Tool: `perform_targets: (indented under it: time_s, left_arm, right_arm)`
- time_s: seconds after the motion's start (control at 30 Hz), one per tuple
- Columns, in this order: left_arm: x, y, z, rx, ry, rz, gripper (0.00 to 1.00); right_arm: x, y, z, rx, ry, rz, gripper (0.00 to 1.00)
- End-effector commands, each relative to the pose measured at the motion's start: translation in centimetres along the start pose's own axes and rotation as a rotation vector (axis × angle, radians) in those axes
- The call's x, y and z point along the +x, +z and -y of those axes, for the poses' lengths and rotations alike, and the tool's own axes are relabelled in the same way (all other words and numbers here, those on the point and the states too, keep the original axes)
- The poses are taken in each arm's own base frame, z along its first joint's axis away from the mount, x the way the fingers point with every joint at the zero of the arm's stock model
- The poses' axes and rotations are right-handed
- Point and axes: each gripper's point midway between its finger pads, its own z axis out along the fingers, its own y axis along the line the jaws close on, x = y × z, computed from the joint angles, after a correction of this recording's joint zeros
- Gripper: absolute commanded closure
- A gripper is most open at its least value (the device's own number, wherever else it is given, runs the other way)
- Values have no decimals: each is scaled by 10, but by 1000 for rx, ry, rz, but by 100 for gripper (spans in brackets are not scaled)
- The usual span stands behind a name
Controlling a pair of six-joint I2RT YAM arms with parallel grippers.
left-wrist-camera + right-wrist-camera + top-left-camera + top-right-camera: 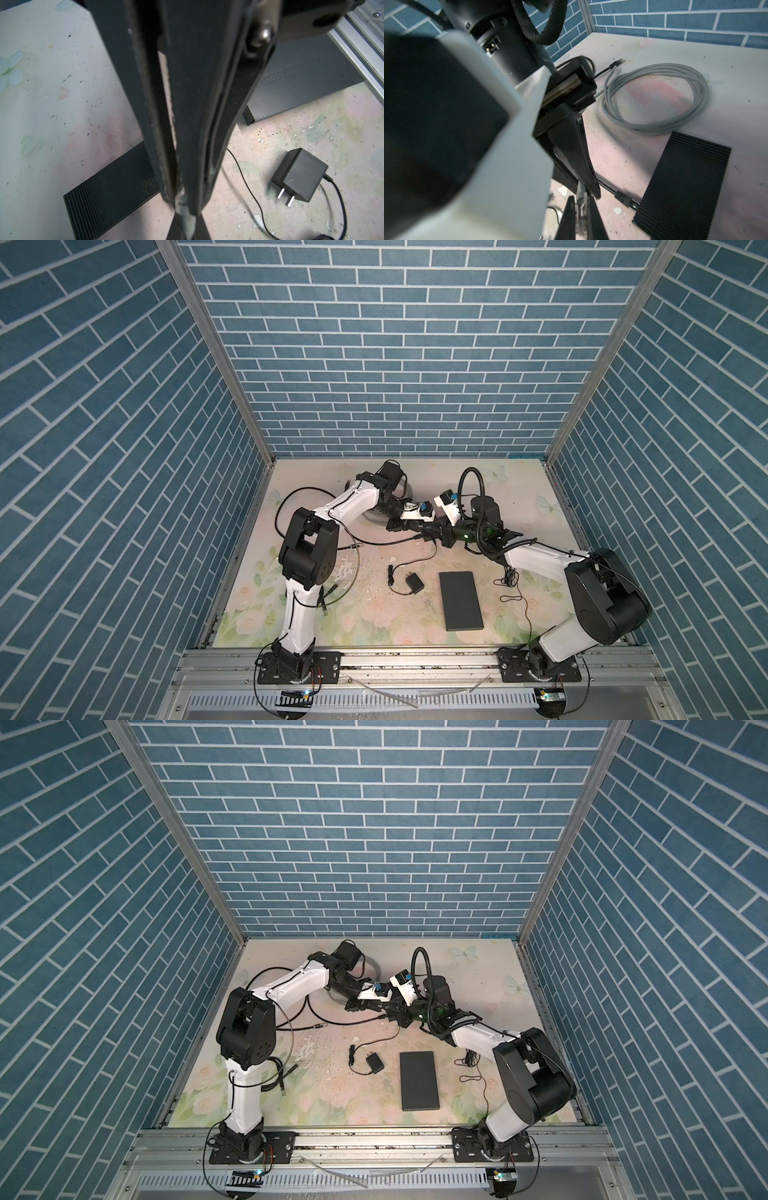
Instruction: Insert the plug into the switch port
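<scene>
Plug sits right at the R wrist lens: clear RJ45-type head, pinned btwn the narrow fingers of the right end effector. Left end effector meets it tip to tip, pinched tight on the grey cable just behind the plug, far as I can tell. Both look to be up off the bench. Plug isn't in any port.

Just beside and below the right end effector: ridged black box, black cable already seated in its edge. Near the left end effector, arm-base side: power adapter, prongs out, own thin lead. Beyond that, well apart from both end effectors: flat switch, lettering on top, port face not visible in any view. Behind the left end effector, far side: rest of the grey cable in a loose coil.

Step, imo: regrasp/handover of the plug btwn arms, pre-insertion. Next needs one arm to let go w/o tugging the plug askew. Then carry to the port face, latch tab oriented, plug axis square to the opening, straight push. Which box is the target and where a free port is: can't tell from here.
</scene>
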Motion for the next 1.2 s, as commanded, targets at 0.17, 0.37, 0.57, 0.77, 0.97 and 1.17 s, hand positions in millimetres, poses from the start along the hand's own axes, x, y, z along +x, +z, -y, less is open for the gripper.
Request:
perform_targets:
  time_s: [0.17, 0.37, 0.57, 0.77, 0.97, 1.17]
  left_arm:
    - [14, -4, -41, -283, -7, -34, 70]
    - [11, -20, -57, -448, -28, -31, 67]
    - [-5, -27, -51, -569, -35, 19, 63]
    - [-8, -18, -41, -605, -26, 40, 61]
    - [-1, -8, -42, -596, -29, 42, 63]
    - [-3, -10, -45, -619, -17, 59, 66]
  right_arm:
    - [-9, 1, 12, 51, 153, -6, 98]
    - [-5, 1, 24, 86, 440, -51, 100]
    - [-5, 7, 30, 81, 715, -18, 100]
    - [-5, 8, 39, 107, 902, 41, 100]
    - [-7, 11, 39, 65, 1022, 95, 100]
    - [-3, 12, 40, 69, 1044, 83, 100]
